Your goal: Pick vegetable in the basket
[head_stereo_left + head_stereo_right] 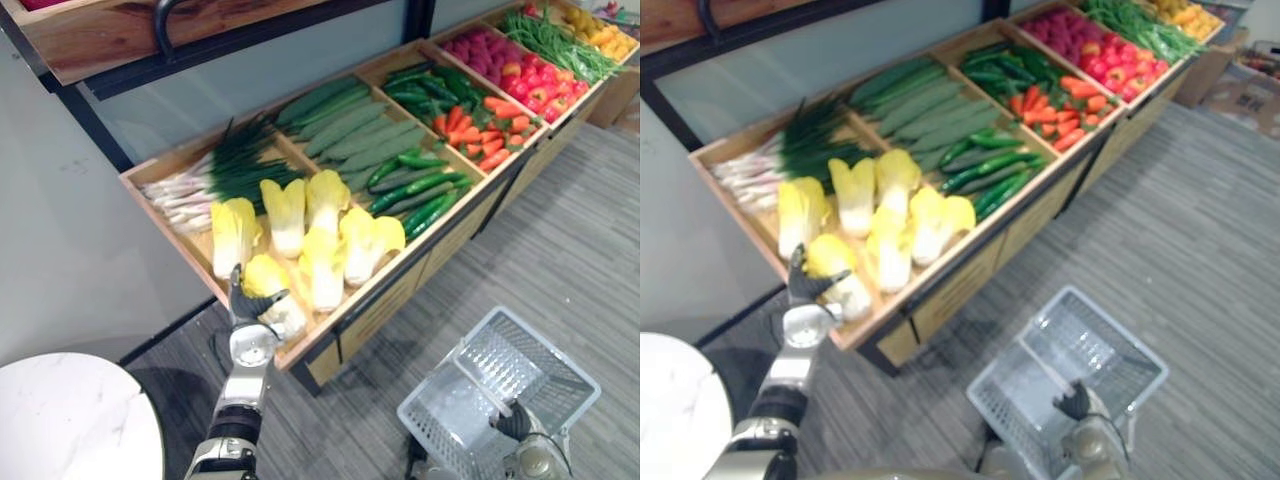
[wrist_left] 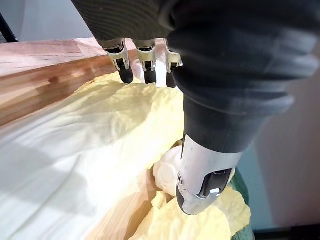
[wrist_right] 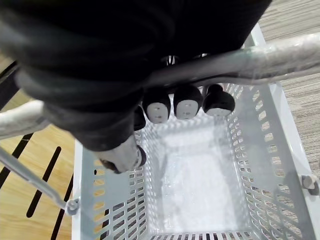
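Your left hand is straddling the front-corner cabbage on the counter, fingers apart, seemingly not clamping yet, while your right hand is curling round the basket handle, holding it low for loading.

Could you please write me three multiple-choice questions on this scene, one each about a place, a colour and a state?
1. Where is the left hand? A) at the carrots B) on a cabbage C) at the cucumbers
2. What colour is the basket? A) white B) red C) black
3. The right hand is A) open B) shut on the handle C) holding a carrot
Answers: 1 B, its fingers rest on the yellow cabbage; 2 A, its mesh walls are white; 3 B, its fingers curl round the basket's handle.
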